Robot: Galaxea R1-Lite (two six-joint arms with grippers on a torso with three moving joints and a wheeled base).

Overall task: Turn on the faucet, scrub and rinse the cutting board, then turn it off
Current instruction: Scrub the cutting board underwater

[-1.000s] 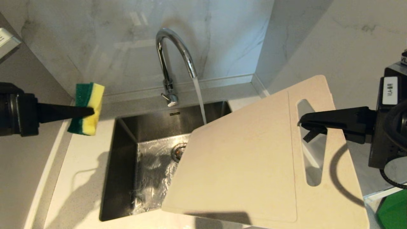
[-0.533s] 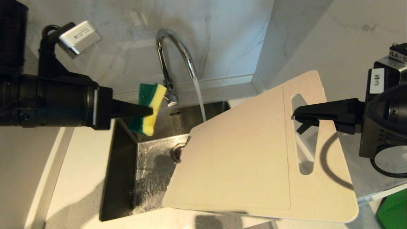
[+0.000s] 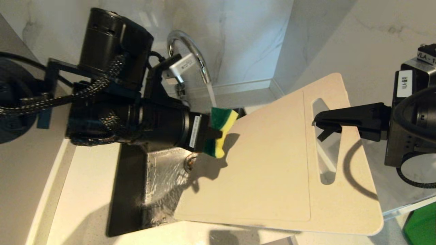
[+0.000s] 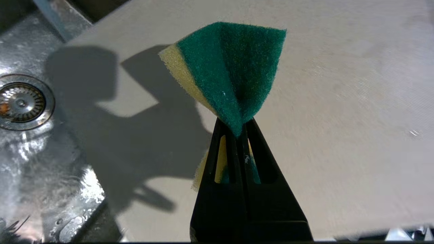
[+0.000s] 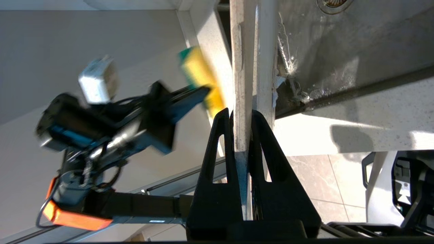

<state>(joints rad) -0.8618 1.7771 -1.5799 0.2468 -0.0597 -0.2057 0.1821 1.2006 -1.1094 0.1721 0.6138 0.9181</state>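
Note:
The cream cutting board hangs tilted over the sink, seen edge-on as the board in the right wrist view. My right gripper is shut on the strip beside its slot handle; in its own view the right gripper clamps the board's edge. My left gripper is shut on a green-and-yellow sponge at the board's upper left corner. The pinched sponge sits just over the board; whether they touch is unclear. The chrome faucet runs, partly hidden by my left arm.
The steel sink holds wet water film around its drain. White counter borders the sink on the left and front. A marble wall rises behind. A green object lies at the lower right.
My left arm has swung right from the counter's left side across the sink, carrying the sponge to the board's upper left corner. The board and right gripper shifted slightly left.

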